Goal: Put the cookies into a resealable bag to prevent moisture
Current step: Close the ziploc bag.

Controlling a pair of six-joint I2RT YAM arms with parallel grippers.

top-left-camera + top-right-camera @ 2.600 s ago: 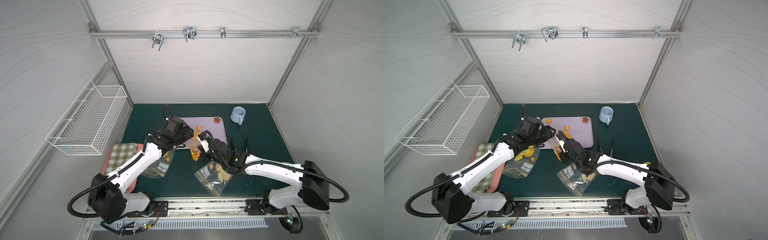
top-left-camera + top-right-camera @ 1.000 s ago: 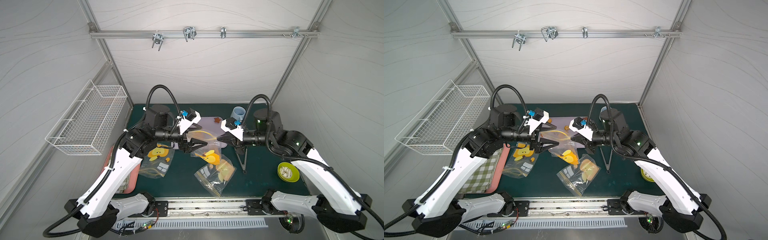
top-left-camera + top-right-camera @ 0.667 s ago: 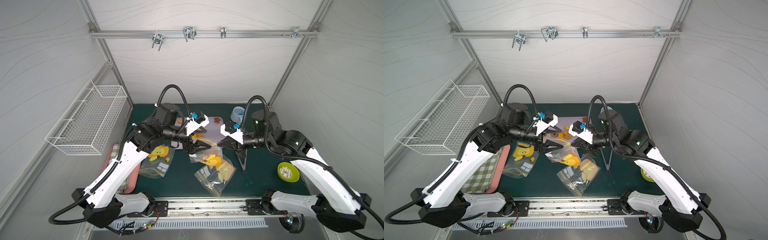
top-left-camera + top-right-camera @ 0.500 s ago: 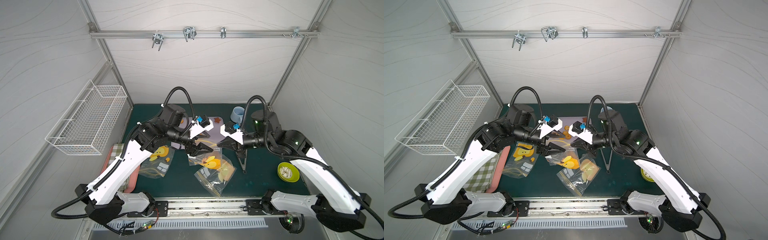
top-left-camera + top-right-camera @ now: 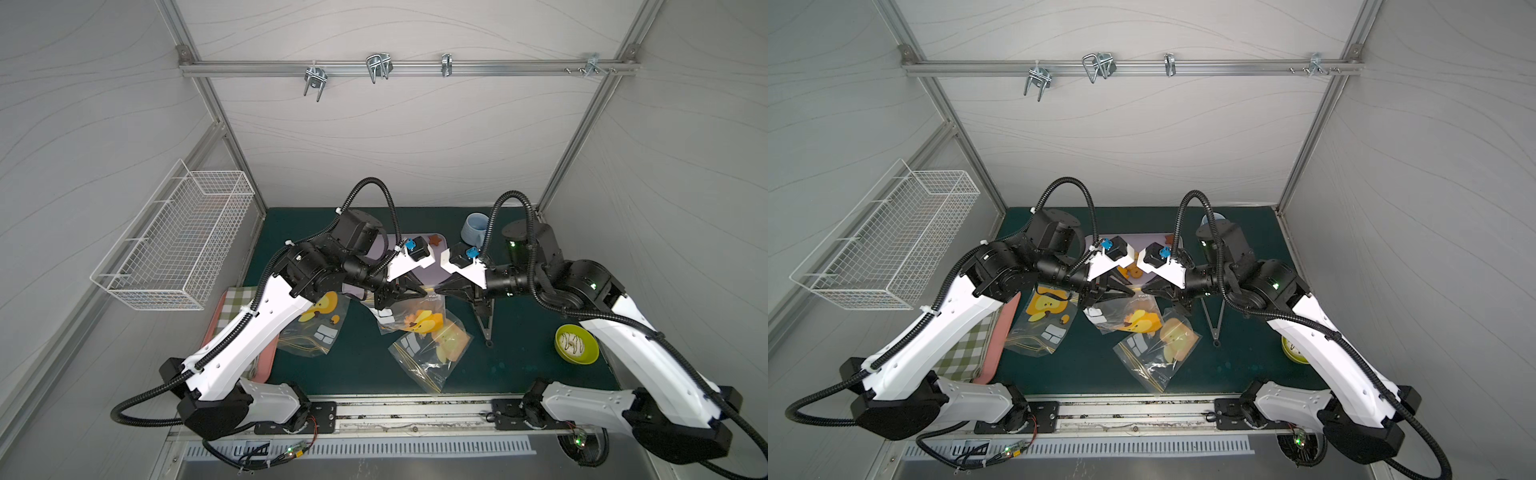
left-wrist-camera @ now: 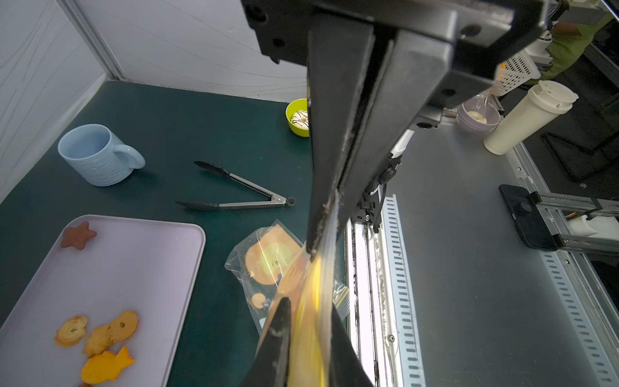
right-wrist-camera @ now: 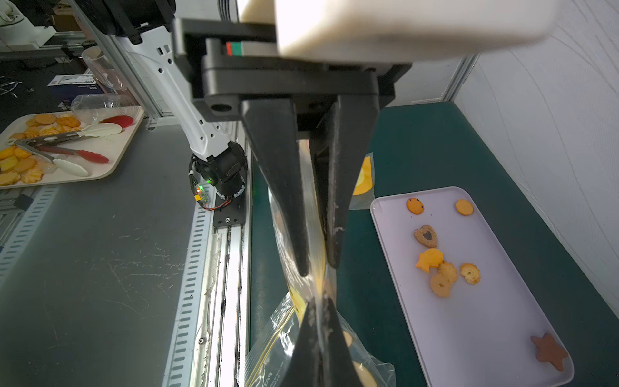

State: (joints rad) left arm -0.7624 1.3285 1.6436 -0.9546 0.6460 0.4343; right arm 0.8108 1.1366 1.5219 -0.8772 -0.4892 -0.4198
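A clear resealable bag (image 5: 409, 318) printed with a yellow duck hangs above the green mat, stretched between both grippers. In both top views my left gripper (image 5: 419, 293) and right gripper (image 5: 439, 291) meet tip to tip at its rim. The left wrist view shows my left gripper (image 6: 310, 308) nearly shut on the bag's (image 6: 315, 295) yellow-striped rim. In the right wrist view my right gripper (image 7: 321, 303) is pinched shut on the same rim. The cookies (image 7: 442, 271) lie on the lavender tray (image 7: 485, 301), with a brown heart (image 7: 426, 235) and a brown star (image 6: 77, 235).
Two more printed bags lie flat on the mat, one left (image 5: 316, 328) and one front (image 5: 432, 353). Black tongs (image 6: 234, 194), a blue mug (image 6: 92, 154) and a green bowl (image 5: 577, 344) are to the right. A pink tray with checked cloth (image 5: 237, 299) is left.
My left arm has swung right to the bag's rim and its jaws have nearly closed onto it. The right gripper has kept its hold and risen.
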